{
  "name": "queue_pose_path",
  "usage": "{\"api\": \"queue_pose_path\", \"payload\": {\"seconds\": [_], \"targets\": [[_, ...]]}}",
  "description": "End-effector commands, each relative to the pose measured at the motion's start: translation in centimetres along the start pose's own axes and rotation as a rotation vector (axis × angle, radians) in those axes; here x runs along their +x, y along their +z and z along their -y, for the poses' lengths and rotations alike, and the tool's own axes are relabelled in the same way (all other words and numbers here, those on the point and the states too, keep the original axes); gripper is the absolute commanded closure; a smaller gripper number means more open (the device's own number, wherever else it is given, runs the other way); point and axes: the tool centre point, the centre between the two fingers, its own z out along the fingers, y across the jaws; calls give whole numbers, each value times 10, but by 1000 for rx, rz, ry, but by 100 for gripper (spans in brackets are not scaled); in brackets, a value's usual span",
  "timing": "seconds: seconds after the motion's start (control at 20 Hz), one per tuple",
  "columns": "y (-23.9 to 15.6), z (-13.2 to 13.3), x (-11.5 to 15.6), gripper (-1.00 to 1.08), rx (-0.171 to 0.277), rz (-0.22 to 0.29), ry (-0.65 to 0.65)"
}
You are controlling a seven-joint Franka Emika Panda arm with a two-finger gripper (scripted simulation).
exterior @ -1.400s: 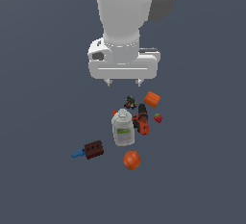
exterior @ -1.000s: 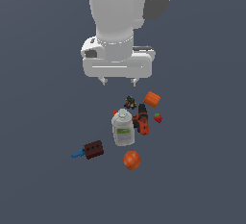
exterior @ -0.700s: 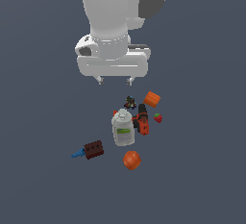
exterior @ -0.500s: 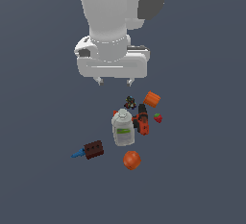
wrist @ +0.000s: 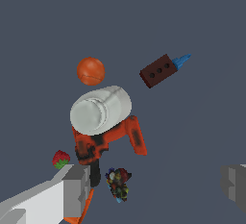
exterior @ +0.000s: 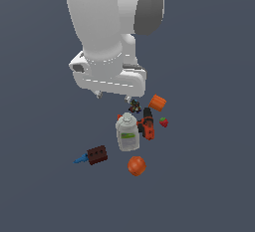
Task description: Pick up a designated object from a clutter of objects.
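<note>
Hand: the white two-fingered hand (exterior: 113,96) of the white robot arm (exterior: 102,22) hangs above the clutter, touching nothing; in the wrist view its grey fingers (wrist: 77,184) stand wide apart with nothing between them, so it is released.
Surface: a plain dark grey-blue surface (exterior: 209,176) carries every item.
Bottle: the white plastic bottle with a green label (exterior: 128,133) stands upright at the middle of the clutter; the wrist view looks down on its pale cap (wrist: 100,111).
Drill: the red-and-black toy drill (exterior: 147,124) lies just beside the bottle, on the exterior view's right, seemingly touching it.
Ball: the round orange ball (exterior: 136,166) sits near the bottle's base, on the side nearer the exterior camera, apart from it.
Strawberry: the small red strawberry with green leaves (exterior: 164,122) lies just beside the drill, on the exterior view's right.
Orange block: the orange block (exterior: 158,102) rests at the far edge of the clutter, close under the hand.
Brown block: the dark brown rectangular block with round holes lies well apart from the bottle, on the exterior view's left.
Blue piece: the small blue pointed piece (exterior: 80,159) touches the brown block's outer end.
Small dark item: a tiny many-coloured dark object (exterior: 134,107) lies near the drill, below the hand; its kind cannot be told.
</note>
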Motion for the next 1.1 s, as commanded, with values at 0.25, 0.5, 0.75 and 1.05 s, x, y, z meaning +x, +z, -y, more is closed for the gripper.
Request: {"api": "queue_pose_path", "payload": {"seconds": [0.25,0.5,0.75,1.05], "targets": [[37,-23,45,-92,8,0,233],[69,-44,77,-92,7,-2,411],[105,-67,104,-92,0,-7,586],[151,-96,131,-92,-14,-18,788]]}}
